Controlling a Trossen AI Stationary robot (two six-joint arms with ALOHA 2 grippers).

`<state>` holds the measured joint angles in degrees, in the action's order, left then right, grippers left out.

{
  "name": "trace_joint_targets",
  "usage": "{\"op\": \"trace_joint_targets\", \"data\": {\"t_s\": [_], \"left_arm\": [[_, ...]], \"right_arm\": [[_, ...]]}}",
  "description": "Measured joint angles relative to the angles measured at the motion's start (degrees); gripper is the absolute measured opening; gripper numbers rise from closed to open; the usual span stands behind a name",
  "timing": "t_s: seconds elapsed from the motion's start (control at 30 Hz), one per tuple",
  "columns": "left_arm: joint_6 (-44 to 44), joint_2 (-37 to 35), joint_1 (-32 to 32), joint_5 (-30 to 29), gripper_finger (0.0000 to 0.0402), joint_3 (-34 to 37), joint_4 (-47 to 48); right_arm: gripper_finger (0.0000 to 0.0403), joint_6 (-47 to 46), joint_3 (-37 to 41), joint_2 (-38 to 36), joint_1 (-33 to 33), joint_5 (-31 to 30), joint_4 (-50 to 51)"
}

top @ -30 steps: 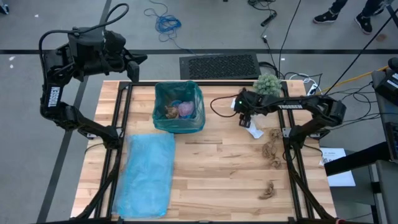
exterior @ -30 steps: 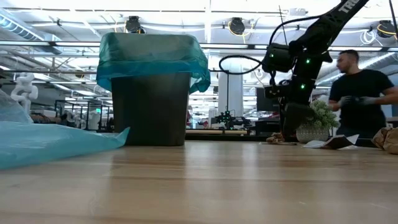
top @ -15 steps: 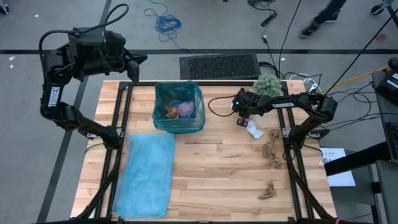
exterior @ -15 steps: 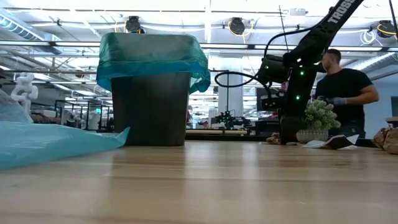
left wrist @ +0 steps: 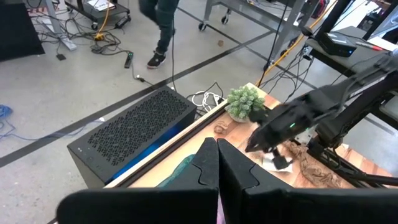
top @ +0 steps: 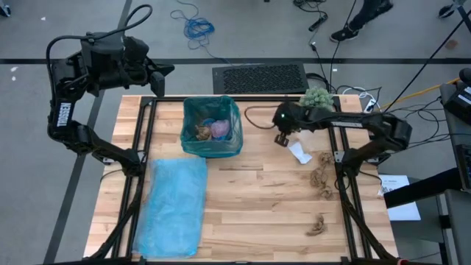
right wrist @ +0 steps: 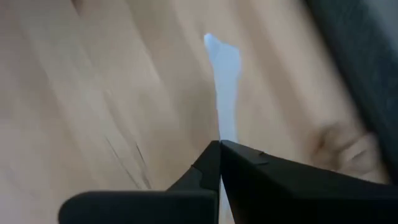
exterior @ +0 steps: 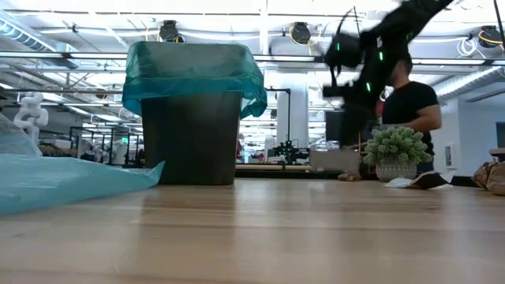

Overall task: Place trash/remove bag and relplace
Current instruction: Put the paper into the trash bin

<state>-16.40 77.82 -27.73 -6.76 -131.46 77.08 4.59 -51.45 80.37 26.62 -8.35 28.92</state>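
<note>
The lined bin (top: 212,126) at the far middle of the wooden table (top: 250,213) serves as the landmark. Nearest the front edge, well to the bin's right, lies one crumpled brown paper wad (top: 318,224); to the bin's near left a flat blue bag (top: 171,205) is spread on the boards, its edge showing low in the table-level view. Farther back on the right, a cluster of brown wads (top: 321,177) sits by the frame rail, and a white scrap (top: 299,153) lies on the wood between that cluster and the bin, apart from both. The right gripper (top: 280,139) hangs just beside the scrap on its bin side, raised off the table in the low view, its fingers (right wrist: 249,171) pressed together on a thin white piece, which shows beyond their tips. Inside the bin, on the blue-green liner, rest a brown wad (top: 201,132) and a lilac-pink piece (top: 219,130). Right of the bin at the table's far edge stands a small potted green plant (top: 316,99). The left gripper (left wrist: 217,163) waits above the far left corner, beyond the bin, fingers closed and empty. Behind the table a person (exterior: 409,104) stands in the room.
</note>
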Motion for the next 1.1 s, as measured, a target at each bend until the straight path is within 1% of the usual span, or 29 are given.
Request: {"op": "trace_joint_targets", "data": {"t_s": [0.1, 0.17, 0.23, 0.37, 0.43, 0.53, 0.73, 0.87, 0.97, 1.1], "left_arm": [[0.0, 0.0, 0.0, 0.0, 0.0000, 0.0, 0.0], [0.1, 0.0, 0.0, 0.0, 0.0000, 0.0, 0.0], [0.2, 0.0, 0.0, 0.0, 0.0000, 0.0, 0.0], [0.3, 0.0, 0.0, -0.4, 0.0000, 0.0, 0.0], [0.3, 0.0, 0.0, -0.9, 0.0000, 0.0, 0.0], [0.3, 0.0, 0.0, -1.6, 0.0000, 0.0, 0.0], [0.3, 0.0, 0.0, -2.5, 0.0000, 0.0, -0.4], [0.3, 0.0, 0.0, -2.5, 0.0000, 0.0, -0.4], [0.2, 0.0, 0.0, -2.5, 0.0000, 0.0, -0.3], [0.3, 0.0, 0.0, -2.5, 0.0000, 0.0, -0.3]], "right_arm": [[0.0000, -1.1, -5.4, -3.1, -0.6, 2.7, 1.7], [0.0000, -1.5, -9.6, -4.8, -1.1, 5.5, 1.3], [0.0000, -1.6, -14.3, -5.9, -1.3, 10.5, 0.2], [0.0000, -2.7, -22.5, -5.6, -2.2, 24.9, -6.5], [0.0000, -3.9, -26.5, -4.0, -3.3, 27.8, -9.5], [0.0000, -3.8, -32.5, 0.2, -5.3, 28.2, -9.8], [0.0000, -3.7, -43.4, 11.8, -8.2, 29.0, -9.3], [0.0000, -3.9, -49.6, 18.8, -8.9, 29.7, -3.9], [0.0001, -4.5, -52.7, 23.2, -8.9, 29.4, 1.2], [0.0020, -5.5, -55.2, 26.8, -8.9, 29.5, 5.1]]}}
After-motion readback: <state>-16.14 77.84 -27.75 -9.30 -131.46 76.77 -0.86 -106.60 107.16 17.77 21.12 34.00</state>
